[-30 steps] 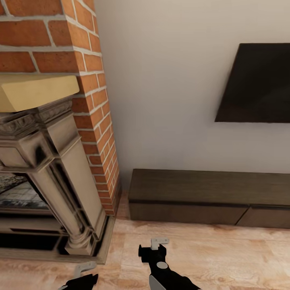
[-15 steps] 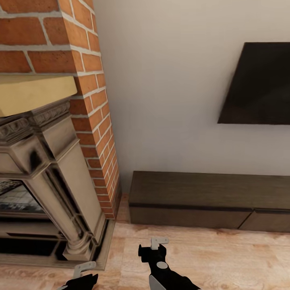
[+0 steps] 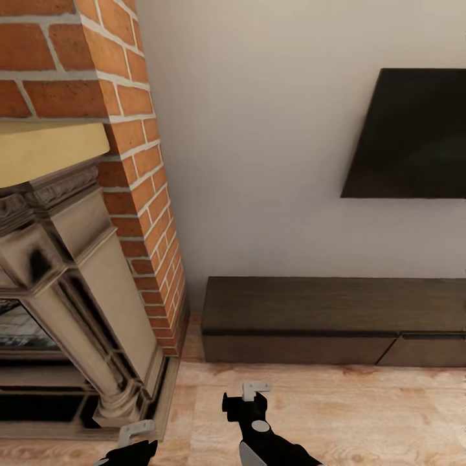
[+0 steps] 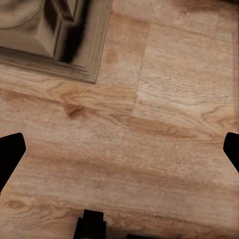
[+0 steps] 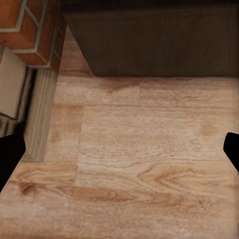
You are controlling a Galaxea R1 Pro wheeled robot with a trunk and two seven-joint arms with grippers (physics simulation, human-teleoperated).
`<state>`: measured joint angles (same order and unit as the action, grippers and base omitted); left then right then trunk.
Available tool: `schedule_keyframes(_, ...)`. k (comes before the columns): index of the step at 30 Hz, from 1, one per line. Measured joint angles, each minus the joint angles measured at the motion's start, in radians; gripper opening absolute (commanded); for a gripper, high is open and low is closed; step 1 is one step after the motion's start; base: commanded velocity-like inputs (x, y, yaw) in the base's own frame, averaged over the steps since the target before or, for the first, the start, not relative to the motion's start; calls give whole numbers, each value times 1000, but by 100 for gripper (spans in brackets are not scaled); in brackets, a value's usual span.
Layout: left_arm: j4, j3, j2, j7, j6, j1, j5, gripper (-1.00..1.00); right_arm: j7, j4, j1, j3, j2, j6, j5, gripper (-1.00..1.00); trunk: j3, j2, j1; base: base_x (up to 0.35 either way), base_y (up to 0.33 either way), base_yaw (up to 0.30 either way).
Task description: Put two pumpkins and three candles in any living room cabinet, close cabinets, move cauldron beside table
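The cabinet [image 3: 323,304] is a long low dark-brown unit against the white wall, with its drawer fronts flush and shut; its front also fills the far part of the right wrist view [image 5: 159,45]. My right gripper [image 3: 249,396] hovers over the wood floor a short way in front of the cabinet's left end. My left gripper [image 3: 133,437] hangs by the fireplace base. Both are open, with only bare floor between the fingertips in the left wrist view [image 4: 119,154] and the right wrist view [image 5: 119,154]. The pumpkins, candles, cauldron and table are out of view.
A brick chimney with a stone fireplace surround [image 3: 84,285] stands at the left, its plinth [image 4: 74,50] close to my left gripper. A dark TV [image 3: 414,136] hangs on the wall above the cabinet. Pale wood floor [image 3: 362,408] stretches in front of the cabinet.
The whole head view has shifted: the fireplace has slid left and the cabinet looks slightly nearer, so the camera has moved. Both arms hold the same pose.
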<state>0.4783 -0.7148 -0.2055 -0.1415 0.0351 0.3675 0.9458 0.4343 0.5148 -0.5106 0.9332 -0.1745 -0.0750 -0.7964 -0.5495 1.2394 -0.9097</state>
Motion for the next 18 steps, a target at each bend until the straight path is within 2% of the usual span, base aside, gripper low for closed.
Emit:
schedule_keyframes(14, 0, 0, 0, 0, 0, 0, 0, 100, 0, 0, 0, 0, 0, 0, 0, 100, 0, 0, 0, 70, 8, -12)
schedule_keyframes(18, 0, 0, 0, 0, 0, 0, -1, 100, 0, 0, 0, 0, 0, 0, 0, 100, 0, 0, 0, 162, 0, 0)
